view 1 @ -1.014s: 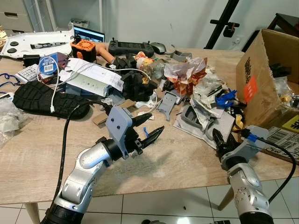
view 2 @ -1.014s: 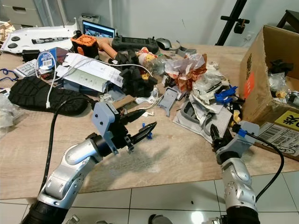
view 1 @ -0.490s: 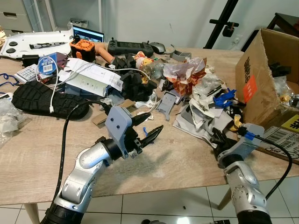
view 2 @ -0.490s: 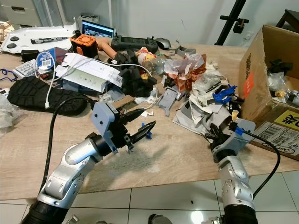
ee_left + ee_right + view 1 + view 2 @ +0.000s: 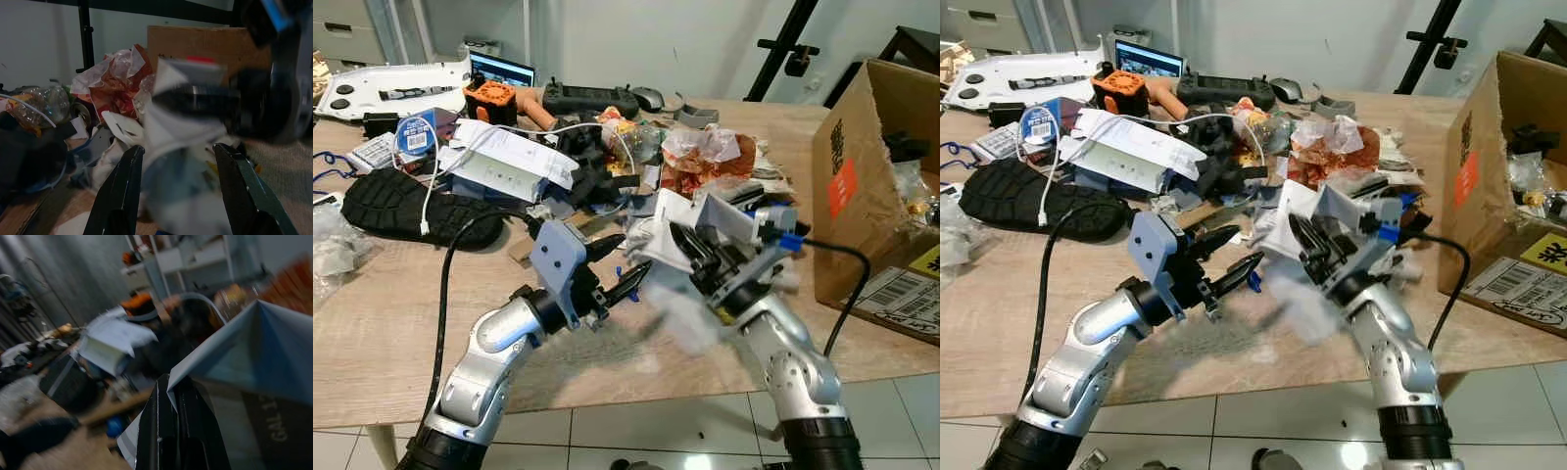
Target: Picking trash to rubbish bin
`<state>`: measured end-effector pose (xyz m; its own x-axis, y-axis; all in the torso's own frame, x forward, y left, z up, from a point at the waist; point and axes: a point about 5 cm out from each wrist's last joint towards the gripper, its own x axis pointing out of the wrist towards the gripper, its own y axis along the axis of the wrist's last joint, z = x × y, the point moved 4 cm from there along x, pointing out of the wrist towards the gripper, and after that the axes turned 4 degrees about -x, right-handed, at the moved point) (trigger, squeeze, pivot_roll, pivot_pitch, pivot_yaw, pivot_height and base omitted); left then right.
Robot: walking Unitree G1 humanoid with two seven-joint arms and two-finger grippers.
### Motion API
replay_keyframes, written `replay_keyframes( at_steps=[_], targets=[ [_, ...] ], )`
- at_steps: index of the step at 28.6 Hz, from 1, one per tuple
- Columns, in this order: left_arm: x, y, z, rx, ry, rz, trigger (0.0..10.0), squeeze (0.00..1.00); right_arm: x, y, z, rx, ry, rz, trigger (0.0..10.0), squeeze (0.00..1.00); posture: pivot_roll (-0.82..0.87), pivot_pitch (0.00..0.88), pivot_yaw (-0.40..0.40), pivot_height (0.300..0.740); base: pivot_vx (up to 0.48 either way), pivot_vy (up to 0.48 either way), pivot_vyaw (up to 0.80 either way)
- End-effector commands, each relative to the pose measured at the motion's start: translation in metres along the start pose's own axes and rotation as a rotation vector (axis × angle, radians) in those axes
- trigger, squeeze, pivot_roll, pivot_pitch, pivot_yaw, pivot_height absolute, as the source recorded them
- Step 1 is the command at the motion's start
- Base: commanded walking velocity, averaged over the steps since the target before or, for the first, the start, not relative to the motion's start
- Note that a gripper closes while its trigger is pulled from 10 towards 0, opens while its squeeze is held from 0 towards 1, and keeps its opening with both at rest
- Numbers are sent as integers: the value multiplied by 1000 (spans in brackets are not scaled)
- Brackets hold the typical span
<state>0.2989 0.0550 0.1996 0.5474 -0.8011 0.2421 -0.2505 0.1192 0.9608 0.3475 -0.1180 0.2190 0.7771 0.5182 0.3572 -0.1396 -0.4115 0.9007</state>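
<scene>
We start on the left, where our left claw (image 5: 617, 269) hangs low over the table (image 5: 372, 323) with its two fingers wide apart and nothing between them. In the left wrist view a blurry white wrapper (image 5: 188, 142) sits just in front of those open fingers, close but not touching. Next comes our right claw (image 5: 1317, 245), lifted up above the table near the middle. Its fingers are closed tight on that white and grey wrapper (image 5: 680, 220), and the wrapper sticks out toward our left side. So the trash is in the right claw, up in the air, between our two arms. Behind it lies the big pile of trash (image 5: 705, 157) on the table. Far on the right stands the cardboard box (image 5: 867, 176), open toward us, with some plastic bits (image 5: 906, 181) already inside. We think the wrapper must swing to the right to reach the box, and the right arm is the nearer one.
</scene>
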Motion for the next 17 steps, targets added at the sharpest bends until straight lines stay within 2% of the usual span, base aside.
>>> replay_keyframes(
  at_steps=[1,4,8,13,17],
  targets=[
    [1,-4,5,-12,-14,-2,10000,0,2,17,-5,-9,34,39,0,0,-22,199,-126,740,0,0,0],
    [1,-3,5,-13,-14,-1,10000,0,4,25,-7,-16,44,53,0,0,-22,199,-126,740,0,0,0],
    [1,-3,4,-15,-16,0,10000,0,14,57,-15,-39,75,142,0,0,-22,199,-126,740,0,0,0],
    [1,-3,4,-13,-15,1,10000,0,19,72,-18,-55,88,187,0,0,-19,193,-121,740,0,0,0],
    [1,-2,2,-10,-14,2,10000,0,24,94,-20,-85,95,248,0,0,-18,191,-117,740,0,0,0]
  ],
)
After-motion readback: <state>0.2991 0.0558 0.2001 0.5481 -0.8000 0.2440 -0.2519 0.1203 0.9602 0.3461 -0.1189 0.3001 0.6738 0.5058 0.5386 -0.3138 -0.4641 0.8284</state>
